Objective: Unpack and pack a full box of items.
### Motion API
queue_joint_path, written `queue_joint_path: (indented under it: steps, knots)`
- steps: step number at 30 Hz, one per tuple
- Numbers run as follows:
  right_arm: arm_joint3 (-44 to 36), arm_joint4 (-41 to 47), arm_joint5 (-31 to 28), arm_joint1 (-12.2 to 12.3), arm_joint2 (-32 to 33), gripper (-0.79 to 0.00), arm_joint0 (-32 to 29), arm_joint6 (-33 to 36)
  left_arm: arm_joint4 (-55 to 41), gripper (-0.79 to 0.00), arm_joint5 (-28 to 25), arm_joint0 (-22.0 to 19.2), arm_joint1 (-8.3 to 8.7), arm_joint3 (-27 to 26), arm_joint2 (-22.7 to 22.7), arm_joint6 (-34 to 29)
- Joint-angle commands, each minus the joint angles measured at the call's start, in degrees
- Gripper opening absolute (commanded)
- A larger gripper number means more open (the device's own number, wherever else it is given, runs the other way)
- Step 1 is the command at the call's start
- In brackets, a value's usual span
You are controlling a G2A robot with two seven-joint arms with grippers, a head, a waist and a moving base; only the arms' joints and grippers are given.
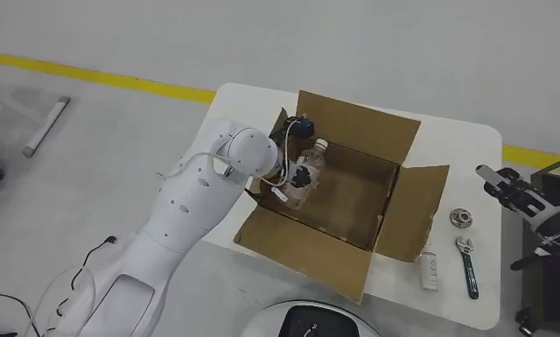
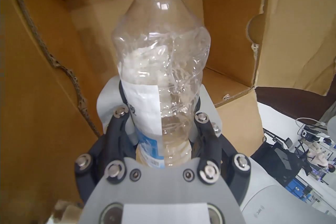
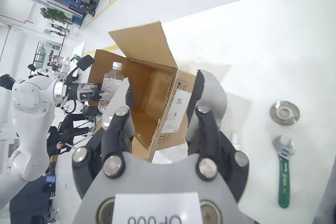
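Note:
A clear plastic bottle (image 2: 160, 62) with a white cap and a white and blue label is held by my left gripper (image 2: 160, 114), which is shut on its lower body. In the top view the bottle (image 1: 306, 172) hangs over the left part of the open cardboard box (image 1: 350, 193), cap pointing to the far side. The bottle (image 3: 109, 83) shows above the box (image 3: 147, 78) in the right wrist view, too. My right gripper (image 3: 162, 93) stands open and holds nothing, off the table's right edge (image 1: 512, 190).
On the white table (image 1: 472, 153), to the right of the box, lie a round metal flange (image 1: 461, 218), a green-handled adjustable wrench (image 1: 468, 265) and a small white bottle (image 1: 429, 267). The box flaps stand open on all sides.

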Motion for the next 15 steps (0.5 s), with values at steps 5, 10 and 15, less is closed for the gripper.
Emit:
queue_joint_path:
  steps: [5,10,15]
  knots:
    - [-3.6,-1.4,-0.5,-0.4,0.0,-0.785,-2.9,-5.1,-1.1,-0.785,1.8,-4.1,-2.87,10.7,5.9,2.7]
    - [-5.6,-3.6,-1.5,-0.7,-0.1,-0.785,-4.9,-8.7,-2.1,-0.785,2.5,-6.3,-5.07,17.1,9.1,5.0]
    - [-5.6,-5.5,-2.2,-1.0,-1.2,-0.785,-5.6,-12.1,-2.3,-0.785,2.3,-6.7,-5.61,18.4,9.8,5.5]
